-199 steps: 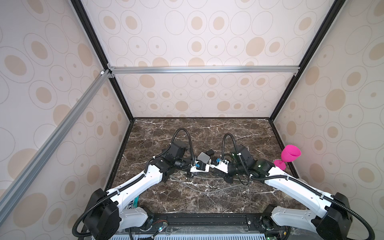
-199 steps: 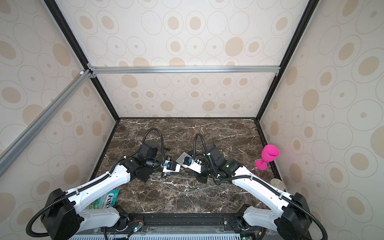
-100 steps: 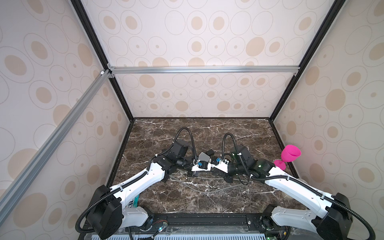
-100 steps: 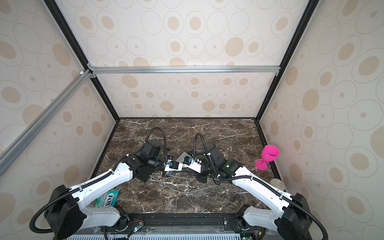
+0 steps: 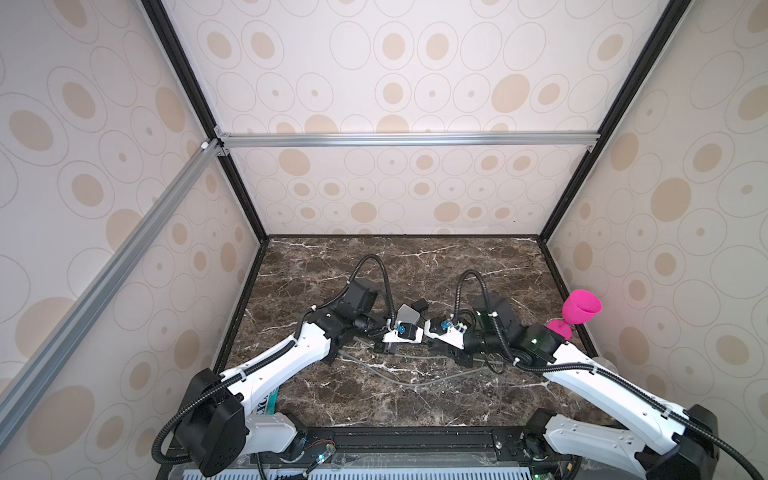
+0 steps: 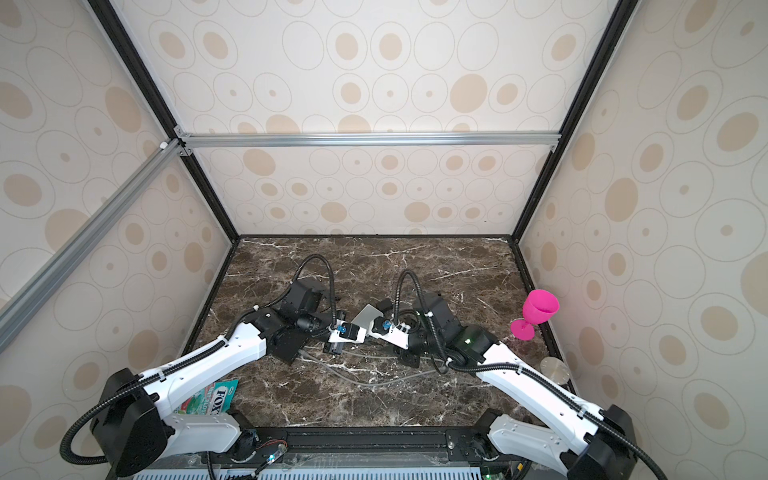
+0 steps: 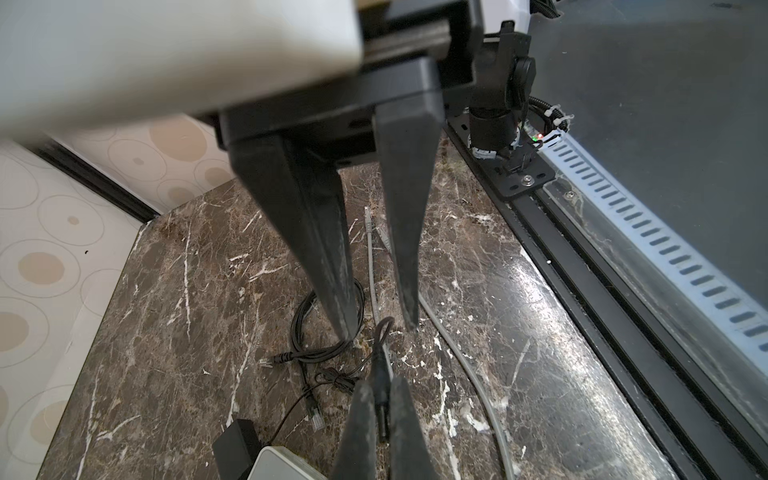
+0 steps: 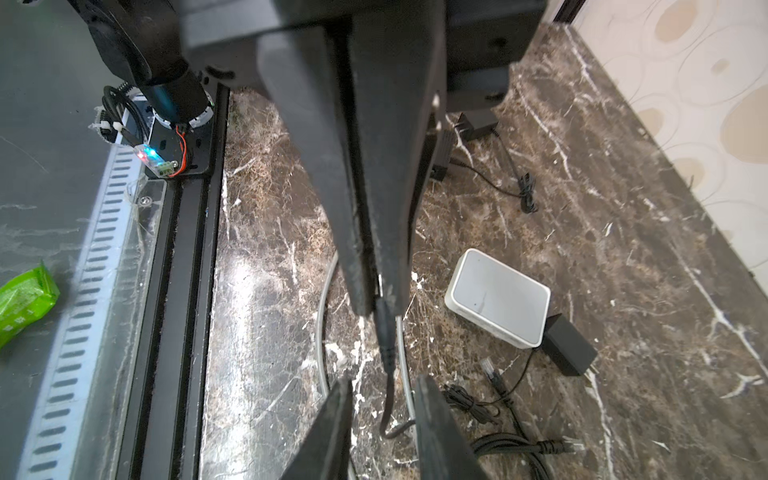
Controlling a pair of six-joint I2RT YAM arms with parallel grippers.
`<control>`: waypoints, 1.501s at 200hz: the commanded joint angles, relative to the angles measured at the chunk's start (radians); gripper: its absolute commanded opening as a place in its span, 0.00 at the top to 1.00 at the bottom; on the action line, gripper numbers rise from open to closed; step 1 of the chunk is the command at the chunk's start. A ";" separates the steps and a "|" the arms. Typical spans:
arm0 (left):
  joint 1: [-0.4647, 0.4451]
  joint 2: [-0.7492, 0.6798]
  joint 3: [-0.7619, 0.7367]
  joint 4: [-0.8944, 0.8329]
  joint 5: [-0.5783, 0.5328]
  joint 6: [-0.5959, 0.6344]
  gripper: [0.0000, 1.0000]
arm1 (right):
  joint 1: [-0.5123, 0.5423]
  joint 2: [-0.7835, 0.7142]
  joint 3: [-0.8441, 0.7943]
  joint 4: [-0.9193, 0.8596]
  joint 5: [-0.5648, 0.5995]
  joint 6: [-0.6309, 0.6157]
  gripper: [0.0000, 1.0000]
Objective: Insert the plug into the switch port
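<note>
- Left wrist view: the left gripper is clamped on the small black barrel plug, with both fingers pressed flat against its sleeve.
- The right gripper stands just beyond it with its jaws apart, gripping nothing.
- The plug's strain-relief end faces away from the left wrist, so the mating end seems to point back between the left fingers.
- Settle that before any carry. A plug facing the palm cannot be pushed into a port, and it would first need turning or a fresh grip further back.
- Right wrist view: seen from the opposite side, the sleeve sticks out past the left fingertips. The thin black lead runs on between the right gripper's spread fingers.
- The right gripper should draw back along the lead rather than across it, so that nothing snags and tugs the plug askew.
- The flat white-grey plastic switch box lies on the dark marble tabletop, near the grippers. A black power adapter sits just beside one corner.
- The switch's ports are not visible here, so the port side has to be found first.
- Top views: in both, the switch box lies just behind the two grippers, which meet mid-table. Their fingertips are hidden under the gripper bodies.
- The box looks light and loose, so it will probably slide under a push. The free right gripper would do well to brace the side opposite the port.
- The left gripper should then come in low and straight along the port's axis.
</note>
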 commanded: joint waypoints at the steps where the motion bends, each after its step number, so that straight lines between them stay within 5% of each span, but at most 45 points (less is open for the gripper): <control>1: -0.006 -0.015 0.025 -0.032 0.016 0.039 1.00 | 0.006 -0.037 -0.047 0.058 -0.018 -0.005 0.73; 95: -0.006 -0.009 0.027 -0.032 0.039 0.041 1.00 | 0.006 0.028 -0.067 0.177 -0.066 0.059 0.75; 300: -0.007 0.008 0.042 -0.057 0.035 0.048 1.00 | 0.006 0.048 -0.078 0.139 -0.092 0.036 0.87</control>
